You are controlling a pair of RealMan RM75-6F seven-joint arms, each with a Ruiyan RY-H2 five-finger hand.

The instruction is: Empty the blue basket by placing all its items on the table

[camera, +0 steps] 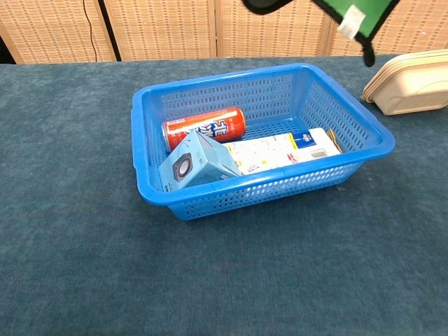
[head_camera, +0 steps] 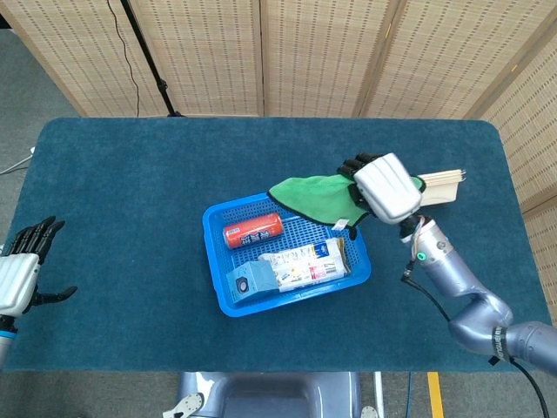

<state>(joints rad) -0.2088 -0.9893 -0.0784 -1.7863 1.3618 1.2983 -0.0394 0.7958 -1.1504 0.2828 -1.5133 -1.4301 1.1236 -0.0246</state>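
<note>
Blue basket (head_camera: pixel 216 261) sits at the centre of the head view, on the dark teal table (head_camera: pixel 113 192) that fills most of the frame, largest thing in the scene. The right hand (head_camera: pixel 385 188), at centre right of that view, is lifted above the basket's upper right corner, its fingers (head_camera: pixel 355 165) clamped on a green cloth (head_camera: pixel 315 195) that hangs out to the left over the basket's far rim. In the chest view only the cloth's lower edge (camera: pixel 353 10) shows at the top of the frame, a small white tag dangling from it. Inside the basket lie three items (all resting on its floor): a white printed packet (camera: pixel 280 150) along the near wall, a light blue box (camera: pixel 198 162) tilted in the near left corner, and a red can (camera: pixel 204 127) on its side toward the far left. A stack of beige trays (camera: pixel 408 91) stands on the table at the right edge of the chest view, apart from the basket. The left hand (head_camera: pixel 21 272), at the lower left edge of the head view, holds nothing, its dark fingers spread apart.
</note>
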